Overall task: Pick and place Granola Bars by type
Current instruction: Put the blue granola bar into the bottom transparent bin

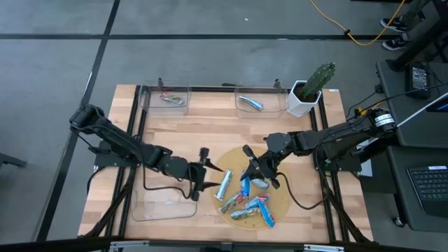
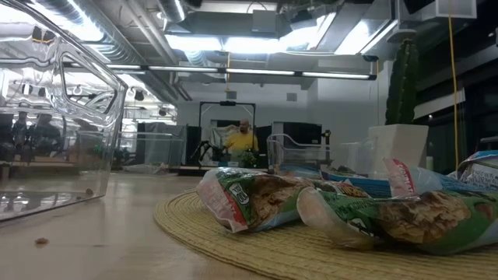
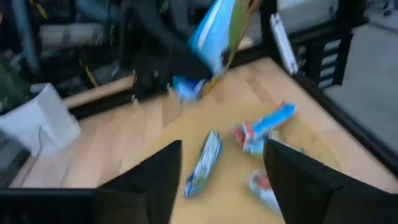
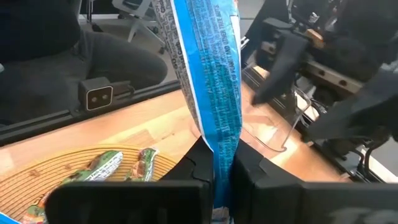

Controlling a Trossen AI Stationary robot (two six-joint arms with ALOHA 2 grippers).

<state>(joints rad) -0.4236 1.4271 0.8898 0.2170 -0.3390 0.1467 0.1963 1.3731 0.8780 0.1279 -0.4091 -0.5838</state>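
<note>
A round woven mat [image 1: 280, 203] near the table's front holds several granola bars [image 1: 253, 204], blue, silver-blue and green-red. My right gripper [image 1: 250, 166] hovers over the mat's far side, shut on a blue bar [image 4: 208, 74] that also shows in the air in the left wrist view [image 3: 217, 31]. At the mat's left edge my left gripper [image 3: 224, 177] stands open, pointing over the mat [image 1: 205, 171], with nothing between its fingers. A silver-blue bar [image 3: 204, 163] lies on the mat ahead of it. My right gripper pinches the blue bar by one end [image 4: 222, 149] between its two fingers. The fingers come from the table's right, slanting slightly down. The bar stands up out of the fingers, tilted, lifted clear of the mat.
Two clear trays stand at the far edge, one [image 1: 166, 98] holding a green-red bar and one [image 1: 252, 102] holding a silver-blue bar. A third clear tray [image 1: 164, 201] stands near the front left. A cactus in a white pot [image 1: 308, 91] is at the far right.
</note>
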